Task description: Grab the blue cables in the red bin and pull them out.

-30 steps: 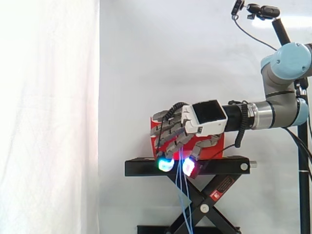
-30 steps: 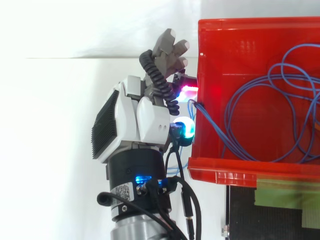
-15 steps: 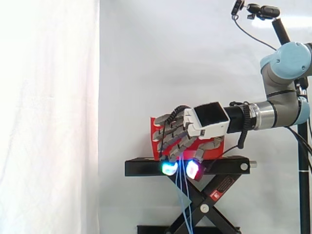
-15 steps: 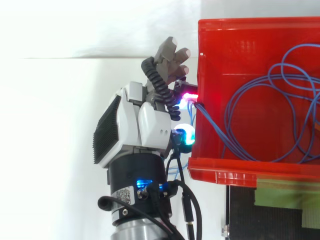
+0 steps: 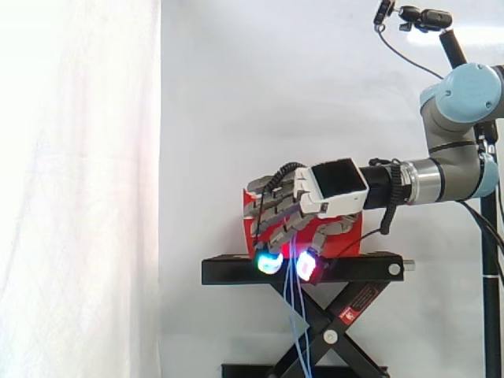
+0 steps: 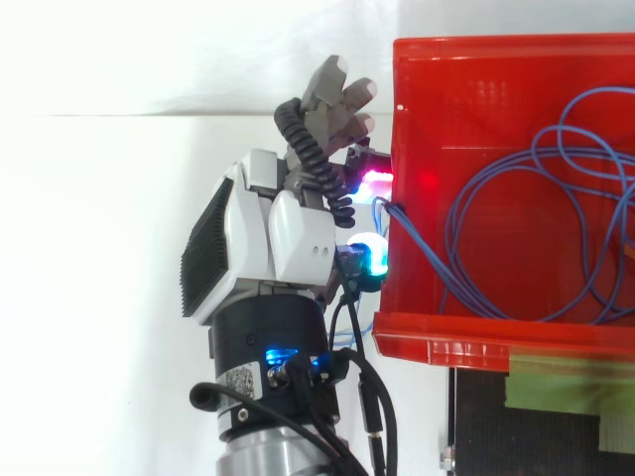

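The hand point(image 6: 278, 238) sits just outside the left wall of the red bin point(image 6: 476, 332), at the centre of the top view, with its fingers point(image 5: 272, 216) curled downward and their glowing pads low in front of the black stand point(image 5: 228, 272). The blue cables point(image 6: 476, 208) lie mostly as loose loops inside the bin on the right. A few strands climb over the left wall, pass between the curled fingers and hang straight down past the stand toward the bottom of the side view. The fingers are still open around those strands, with the pads apart on either side. The step in hand is closing the grasp on the strands. To do it well, the pinch should be firm enough that the thin strands do not slip through the pads. The draw should go away from the bin, toward the left of the top view and somewhat upward. That way the loops slide over the rim rather than snagging on it or dragging the bin off the stand.
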Tool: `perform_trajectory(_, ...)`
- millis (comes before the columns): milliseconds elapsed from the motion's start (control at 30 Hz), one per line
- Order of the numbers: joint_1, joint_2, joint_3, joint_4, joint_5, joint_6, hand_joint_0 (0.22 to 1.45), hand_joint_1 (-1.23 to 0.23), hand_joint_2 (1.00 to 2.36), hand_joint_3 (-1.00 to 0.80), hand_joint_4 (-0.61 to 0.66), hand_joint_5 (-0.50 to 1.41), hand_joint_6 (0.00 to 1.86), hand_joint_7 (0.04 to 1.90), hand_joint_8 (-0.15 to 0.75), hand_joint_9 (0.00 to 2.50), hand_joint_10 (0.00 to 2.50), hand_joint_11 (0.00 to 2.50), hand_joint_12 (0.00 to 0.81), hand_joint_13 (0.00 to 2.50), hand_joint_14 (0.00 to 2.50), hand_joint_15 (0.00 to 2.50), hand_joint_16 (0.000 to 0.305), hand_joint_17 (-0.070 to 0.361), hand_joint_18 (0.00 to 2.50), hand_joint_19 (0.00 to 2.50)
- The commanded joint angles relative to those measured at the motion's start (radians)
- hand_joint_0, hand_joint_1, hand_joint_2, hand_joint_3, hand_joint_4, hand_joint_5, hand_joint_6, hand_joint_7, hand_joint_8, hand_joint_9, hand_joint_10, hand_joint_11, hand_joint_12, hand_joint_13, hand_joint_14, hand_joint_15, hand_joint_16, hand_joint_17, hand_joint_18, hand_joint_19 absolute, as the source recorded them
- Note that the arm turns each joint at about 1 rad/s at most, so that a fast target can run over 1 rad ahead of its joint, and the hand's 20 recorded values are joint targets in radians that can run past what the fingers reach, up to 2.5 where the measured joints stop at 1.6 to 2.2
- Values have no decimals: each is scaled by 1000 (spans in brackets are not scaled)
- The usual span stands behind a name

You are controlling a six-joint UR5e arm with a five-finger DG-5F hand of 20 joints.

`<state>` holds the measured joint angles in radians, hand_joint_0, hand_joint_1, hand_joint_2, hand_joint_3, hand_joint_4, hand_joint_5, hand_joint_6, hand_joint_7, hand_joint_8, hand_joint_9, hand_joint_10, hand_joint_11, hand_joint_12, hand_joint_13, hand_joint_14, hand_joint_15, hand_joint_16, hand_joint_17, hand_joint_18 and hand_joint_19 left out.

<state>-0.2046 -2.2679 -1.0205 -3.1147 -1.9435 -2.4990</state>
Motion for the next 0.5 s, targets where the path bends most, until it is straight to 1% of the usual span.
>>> perform_trajectory(0, 1, 1, 0, 8, 0, -8, 803, -993, 1000, -1000, 76, 924, 18, 599, 211, 748, 10, 278, 297, 534, 9, 211, 41, 92, 370, 229)
perform_trajectory(367, -1, 1, -1, 4, 2, -8, 803, -993, 1000, -1000, 87, 917, 17, 577, 210, 751, 10, 272, 298, 535, 9, 211, 41, 92, 369, 225)
perform_trajectory(467, -2, -1, -1, -7, 2, -8, 803, -992, 1000, -1000, 79, 927, 17, 595, 211, 756, 10, 274, 298, 534, 9, 211, 41, 92, 369, 225)
